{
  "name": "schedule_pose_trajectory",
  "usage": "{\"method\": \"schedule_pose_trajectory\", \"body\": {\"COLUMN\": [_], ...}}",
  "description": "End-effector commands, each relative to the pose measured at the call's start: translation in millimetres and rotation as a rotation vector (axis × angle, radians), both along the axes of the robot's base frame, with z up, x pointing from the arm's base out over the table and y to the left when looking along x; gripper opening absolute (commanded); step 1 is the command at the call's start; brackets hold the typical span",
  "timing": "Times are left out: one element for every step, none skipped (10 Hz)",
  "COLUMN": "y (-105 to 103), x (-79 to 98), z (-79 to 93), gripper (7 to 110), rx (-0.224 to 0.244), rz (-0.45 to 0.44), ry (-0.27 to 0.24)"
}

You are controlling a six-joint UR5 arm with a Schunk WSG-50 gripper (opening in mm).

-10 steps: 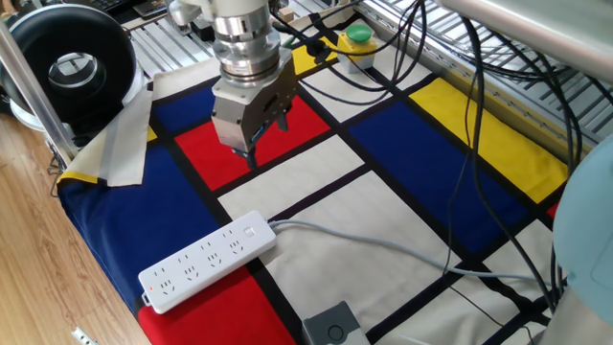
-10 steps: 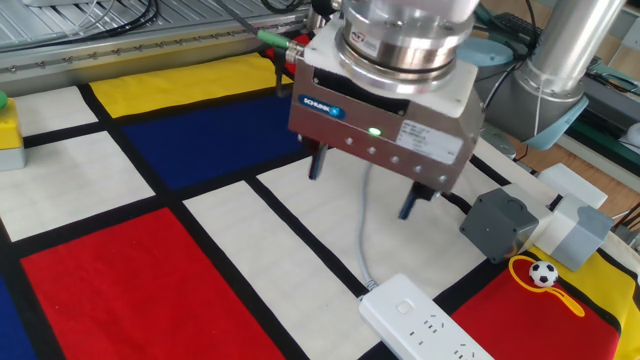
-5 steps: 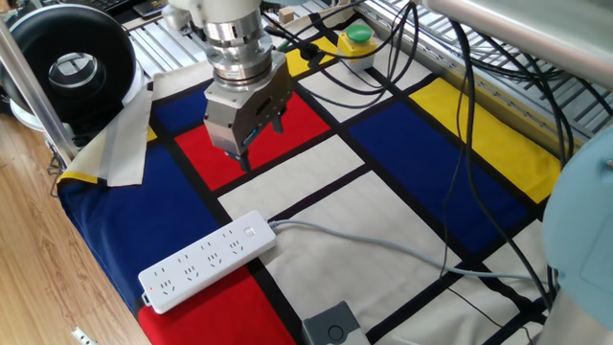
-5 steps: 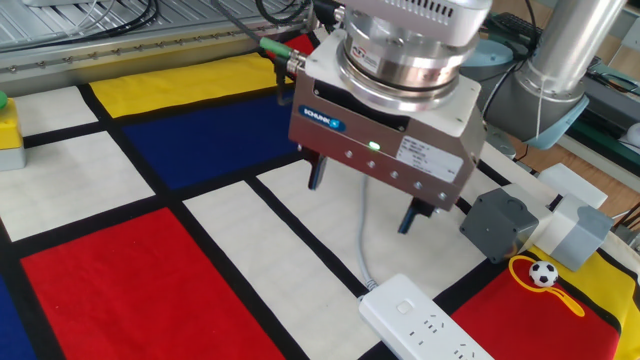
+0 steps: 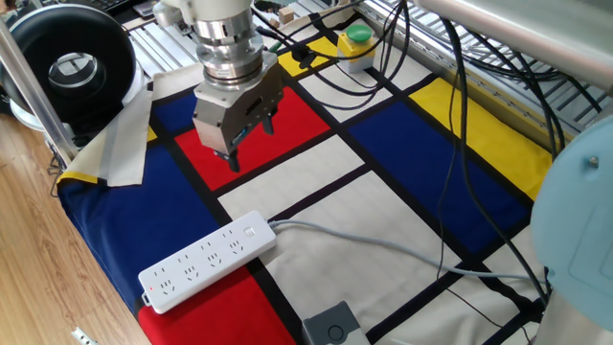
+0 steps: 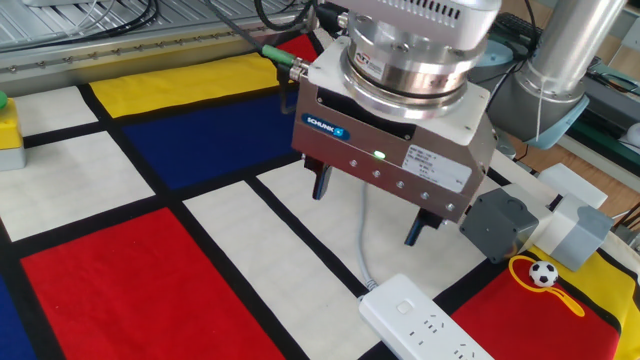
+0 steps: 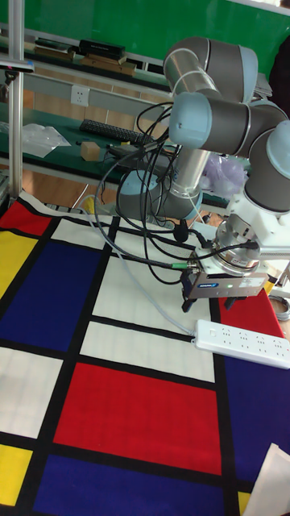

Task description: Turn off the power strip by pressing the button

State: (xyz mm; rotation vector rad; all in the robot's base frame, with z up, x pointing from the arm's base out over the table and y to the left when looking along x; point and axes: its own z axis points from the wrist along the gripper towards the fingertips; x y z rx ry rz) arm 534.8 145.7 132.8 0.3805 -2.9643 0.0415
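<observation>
The pincer is held above the counter, pointing down with a slight tilt, its two dark fingers set well apart and closed on nothing. In one fixed view it hangs over the red panel of the patterned cloth, towards the far left corner of the counter; a bundle of black cables is draped from the wrist over the far edge. In the tall fixed view the arm is seen bent over sharply, with the wrist turned straight down.

The power strip lies flat near the front left edge of the counter, apart from the pincer, with its pale grey cord trailing towards the right. The button sits at the cord end of the strip and is untouched. A grey box rests at the front edge.
</observation>
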Motion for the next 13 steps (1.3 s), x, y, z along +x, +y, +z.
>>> {"method": "schedule_pose_trajectory", "body": {"y": [-14, -15, -14, -14, -11, 0, 6, 7, 1, -19, -4, 11, 2], "x": [-7.9, -10.0, -10.3, -8.2, -6.8, -4.2, -1.5, 0.9, 3.7, 5.4, 6.6, 8.1, 10.1], "z": [-9.3, -11.9, -11.2, -15.3, -18.9, -16.0, -12.5, -8.7, -5.5, -3.7, -3.6, -2.5, -0.9], "gripper": [88, 88, 88, 88, 88, 88, 88, 88, 88, 88, 88, 88, 88], "rx": [-0.026, -0.016, -0.015, -0.015, -0.005, 0.038, 0.075, 0.095, 0.09, 0.028, 0.088, 0.15, 0.12], "rz": [-0.076, -0.073, -0.083, -0.082, -0.067, -0.039, -0.015, -0.017, 0.033, 0.08, 0.118, 0.14, 0.129], "ry": [-0.004, -0.002, -0.003, -0.004, -0.003, -0.001, 0.0, 0.0, 0.002, 0.004, 0.004, 0.001, 0.001]}}
